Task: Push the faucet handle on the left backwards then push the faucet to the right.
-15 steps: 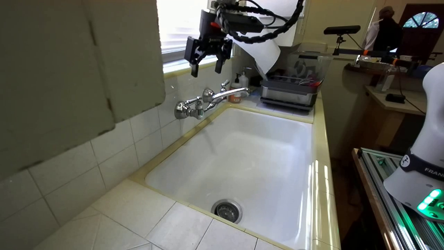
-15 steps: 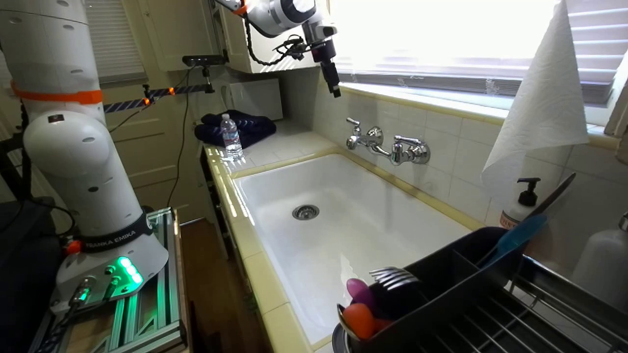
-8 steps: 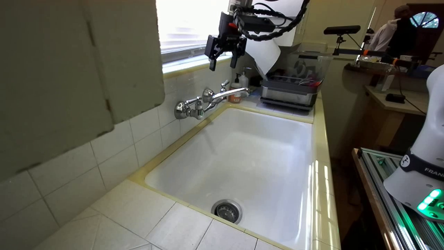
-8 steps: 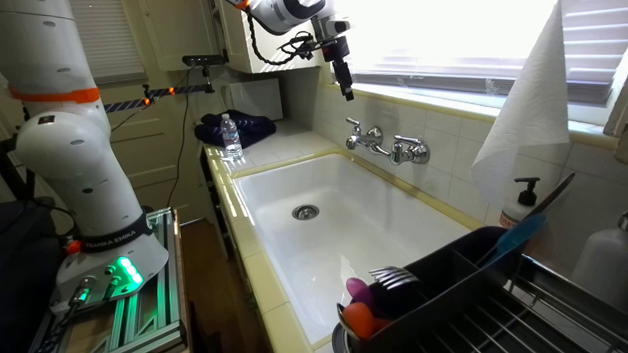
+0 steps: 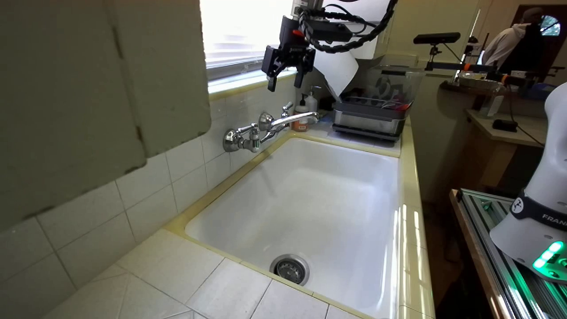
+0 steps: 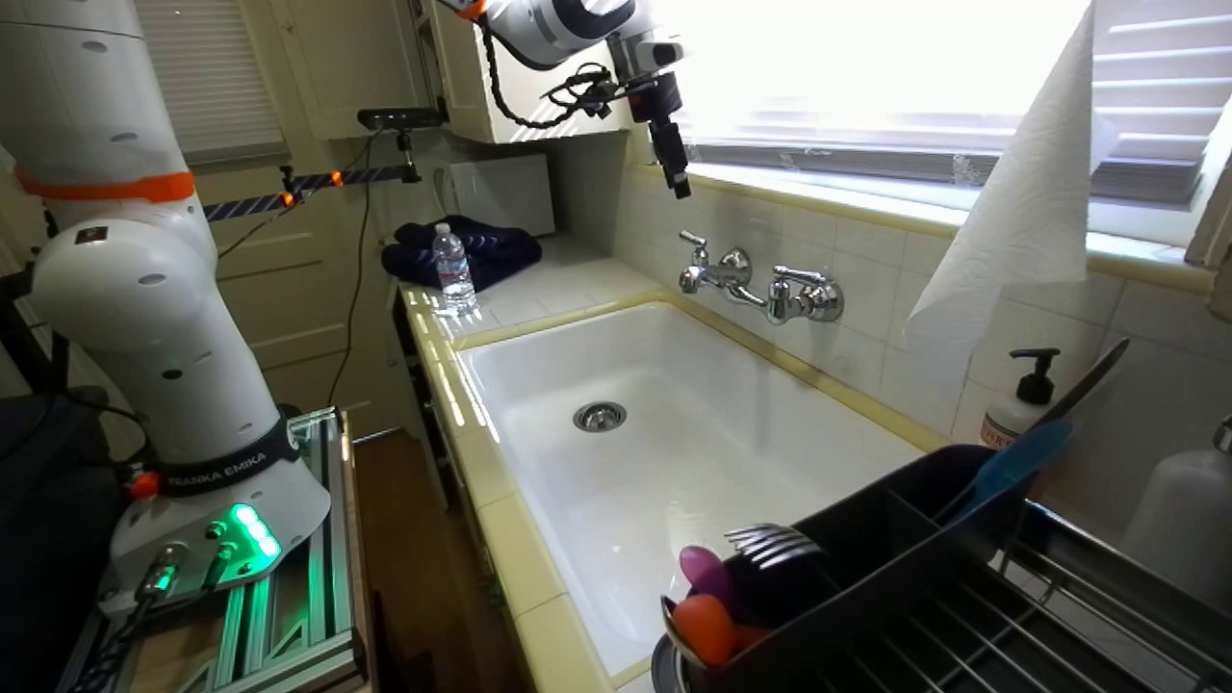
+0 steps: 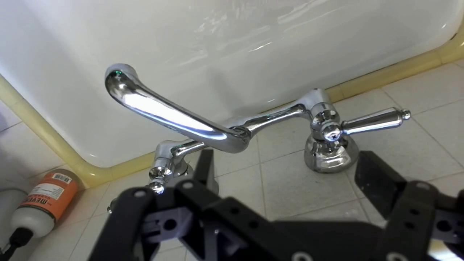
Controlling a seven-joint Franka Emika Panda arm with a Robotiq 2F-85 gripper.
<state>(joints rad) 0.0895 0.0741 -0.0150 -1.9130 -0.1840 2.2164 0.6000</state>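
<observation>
In an exterior view, the paper towel (image 6: 1025, 212) near the pump bottle (image 6: 1007, 416) has swung toward the chrome faucet (image 6: 737, 271) above the bench's (image 6: 568, 279) back edge. In the wrist view, the end effector (image 7: 288, 166), jaws apart, overhangs the faucet.

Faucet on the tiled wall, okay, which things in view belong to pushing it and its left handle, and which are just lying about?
For the job:
faucet spout
left faucet handle
claw

Just around:
water bottle
dark cloth
orange-labelled pump bottle
paper towel
dish rack
</observation>
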